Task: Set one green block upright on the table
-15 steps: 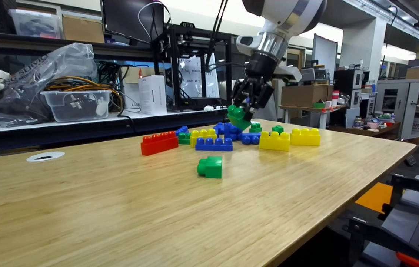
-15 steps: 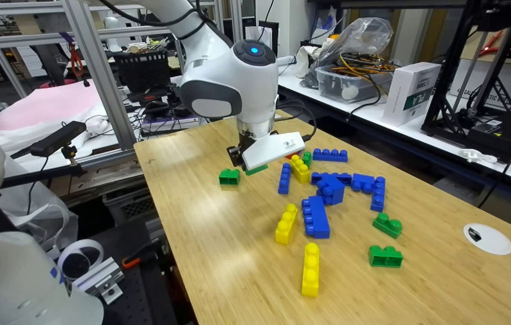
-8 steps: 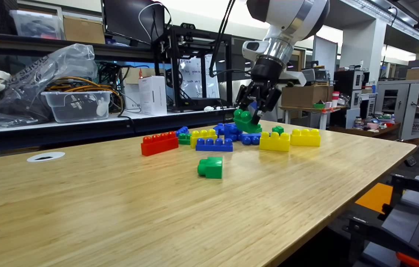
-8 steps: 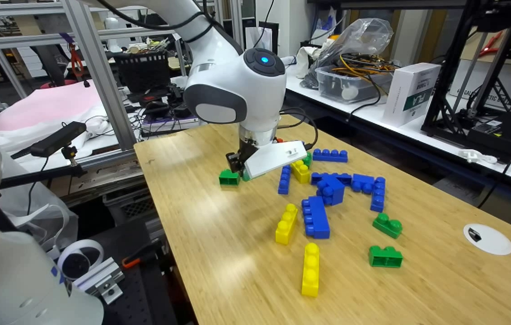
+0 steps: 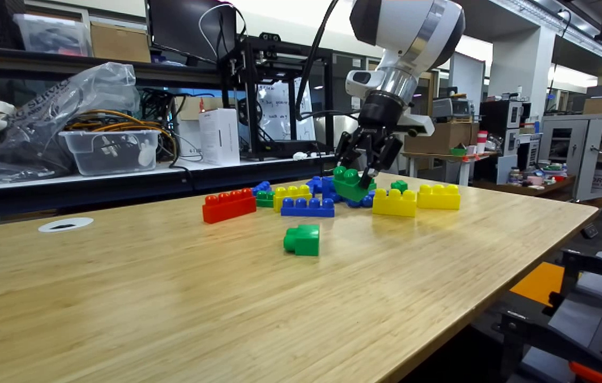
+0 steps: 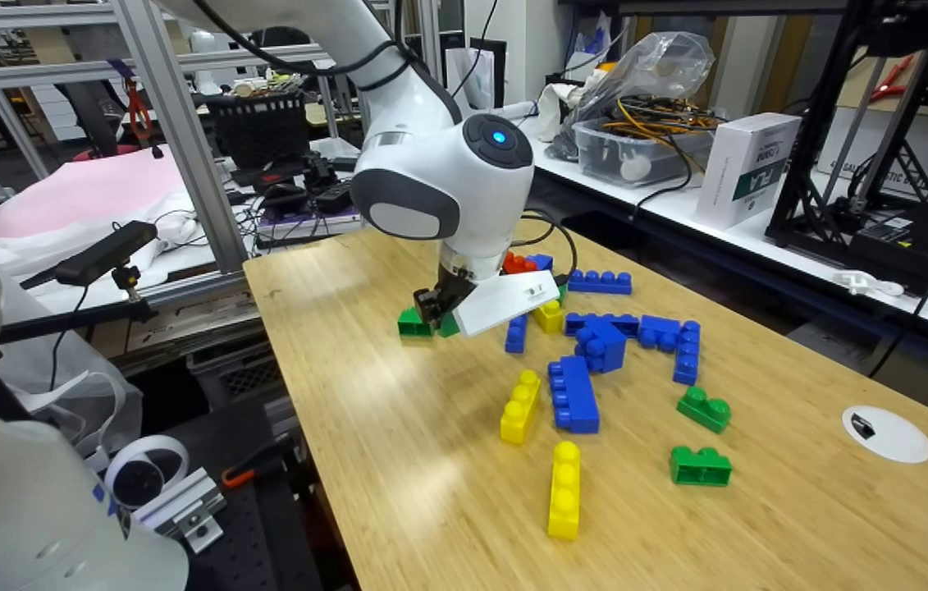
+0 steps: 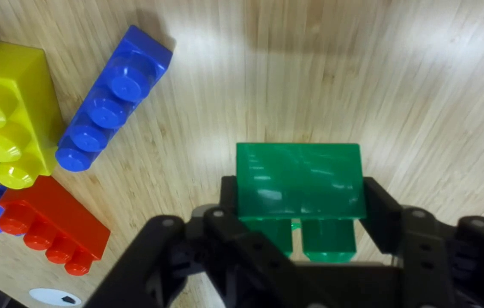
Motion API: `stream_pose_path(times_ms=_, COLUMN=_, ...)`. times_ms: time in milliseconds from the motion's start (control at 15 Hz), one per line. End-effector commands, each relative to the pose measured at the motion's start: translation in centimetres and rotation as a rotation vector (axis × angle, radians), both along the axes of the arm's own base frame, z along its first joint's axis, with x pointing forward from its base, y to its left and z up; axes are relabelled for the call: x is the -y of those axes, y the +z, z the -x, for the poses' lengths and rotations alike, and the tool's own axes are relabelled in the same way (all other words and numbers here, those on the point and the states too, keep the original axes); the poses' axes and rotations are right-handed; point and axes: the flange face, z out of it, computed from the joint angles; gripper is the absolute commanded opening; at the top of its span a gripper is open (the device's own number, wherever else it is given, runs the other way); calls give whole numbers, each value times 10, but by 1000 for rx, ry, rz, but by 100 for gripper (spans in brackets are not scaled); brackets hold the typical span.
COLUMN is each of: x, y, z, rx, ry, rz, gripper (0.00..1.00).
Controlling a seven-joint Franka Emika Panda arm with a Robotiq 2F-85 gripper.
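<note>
My gripper (image 5: pixel 355 172) is shut on a green block (image 5: pixel 351 184), a two-stud brick. The block is tilted in an exterior view, with its studs toward the upper left. In the wrist view the jaws (image 7: pixel 299 196) hold the block (image 7: pixel 300 179) by its two ends, with its studs pointing back toward the gripper. In an exterior view the held block (image 6: pixel 448 326) is mostly hidden by the gripper (image 6: pixel 433 309) and wrist. It is low over the light-wood table (image 5: pixel 199 298); I cannot tell whether it touches.
Another green brick (image 6: pixel 413 323) lies close beside the gripper. A blue brick (image 7: pixel 111 102), a yellow brick (image 7: pixel 23 107) and a red brick (image 7: pixel 55 222) are left in the wrist view. Two more yellow bricks (image 6: pixel 520 408) (image 6: pixel 564 491) and several blue bricks (image 6: pixel 573 394) stand around. More green bricks (image 6: pixel 700 467) lie farther off.
The gripper, still shut on the green block, has moved lower over the table and turned more upright. The block's tilt has lessened. The other bricks have not moved.
</note>
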Motion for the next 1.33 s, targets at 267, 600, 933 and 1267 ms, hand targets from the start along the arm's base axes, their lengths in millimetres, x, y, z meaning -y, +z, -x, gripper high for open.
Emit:
stream_pose_path(times_ms=267, x=3, y=-34, z=-21, rx=-11, ry=78, rz=-63, gripper=45)
stream_pose_path(times_ms=600, x=4, y=-59, z=-31, rx=-35, ry=133, rz=-134, gripper=45)
stream_pose_path(times_ms=933, x=3, y=-77, z=-37, rx=-59, ry=189, rz=-207, gripper=45)
stream_pose_path(times_ms=1267, x=3, y=-84, z=-42, rx=-77, ry=206, rz=-241, gripper=45)
